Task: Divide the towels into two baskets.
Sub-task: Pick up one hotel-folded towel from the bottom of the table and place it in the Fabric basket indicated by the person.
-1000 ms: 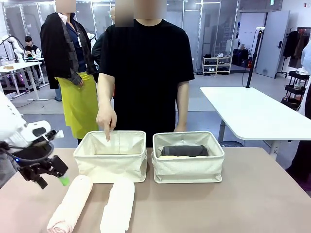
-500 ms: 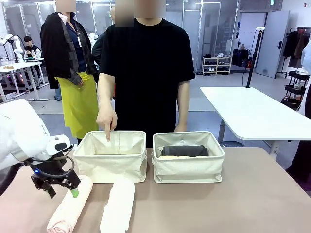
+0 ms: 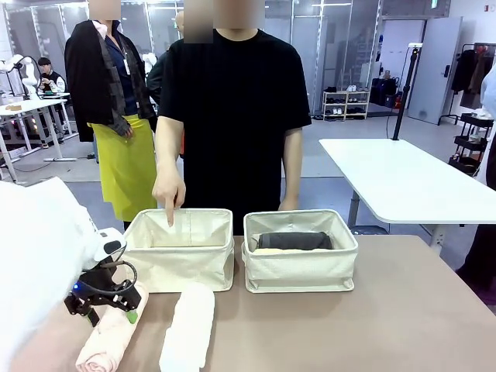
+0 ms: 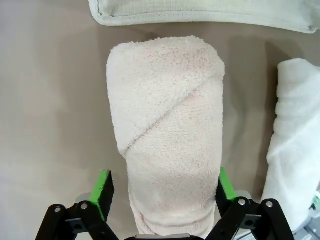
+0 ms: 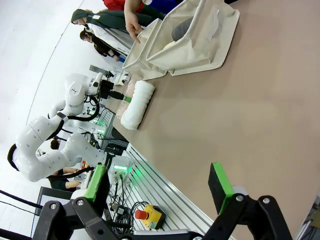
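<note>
Left tool (image 4: 164,185) low, jaws apart; right tool (image 5: 159,182) likewise spread.

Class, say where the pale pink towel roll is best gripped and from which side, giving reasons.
Grip the pink towel across its round body from above, one finger on each long side. It lies flat on the table, with a gap beside the white towel. The open left gripper straddles it so.

Four rolled towels: one pale pink towel (image 3: 108,335), one white towel (image 3: 188,325), one dark grey towel (image 3: 294,241), one pale yellow towel (image 3: 267,251); two cream canvas baskets (image 3: 177,267) (image 3: 301,271)
</note>
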Robot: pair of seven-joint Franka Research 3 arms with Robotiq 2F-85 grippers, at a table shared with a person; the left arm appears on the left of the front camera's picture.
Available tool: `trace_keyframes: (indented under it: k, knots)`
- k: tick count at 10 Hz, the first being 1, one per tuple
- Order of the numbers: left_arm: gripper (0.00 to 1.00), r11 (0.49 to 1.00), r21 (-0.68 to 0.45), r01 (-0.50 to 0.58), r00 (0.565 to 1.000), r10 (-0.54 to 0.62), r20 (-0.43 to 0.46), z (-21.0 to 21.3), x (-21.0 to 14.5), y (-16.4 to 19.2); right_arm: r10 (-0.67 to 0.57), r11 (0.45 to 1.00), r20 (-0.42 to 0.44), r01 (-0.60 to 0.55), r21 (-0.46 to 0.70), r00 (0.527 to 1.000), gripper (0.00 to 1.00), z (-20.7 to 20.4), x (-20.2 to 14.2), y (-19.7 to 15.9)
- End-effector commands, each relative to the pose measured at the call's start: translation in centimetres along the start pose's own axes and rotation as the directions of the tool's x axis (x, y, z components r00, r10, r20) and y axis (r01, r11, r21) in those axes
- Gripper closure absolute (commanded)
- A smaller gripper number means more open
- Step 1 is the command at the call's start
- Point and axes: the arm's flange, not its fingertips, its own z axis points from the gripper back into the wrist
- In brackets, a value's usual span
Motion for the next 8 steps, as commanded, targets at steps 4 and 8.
trace_keyframes:
  k: [4,8]
  knots:
    - [0.6,0.999,-0.045,-0.004,1.0,0.004,-0.007,-0.6,-7.2,1.1,0.013,1.0,0.009,-0.013,0.005,1.0,0.0,0.1,-0.2,0.4]
    - [0.45,0.999,-0.03,-0.012,1.0,0.012,-0.01,0.1,-0.1,-0.4,0.013,1.0,0.009,-0.013,0.005,1.0,0.0,0.1,-0.2,0.4]
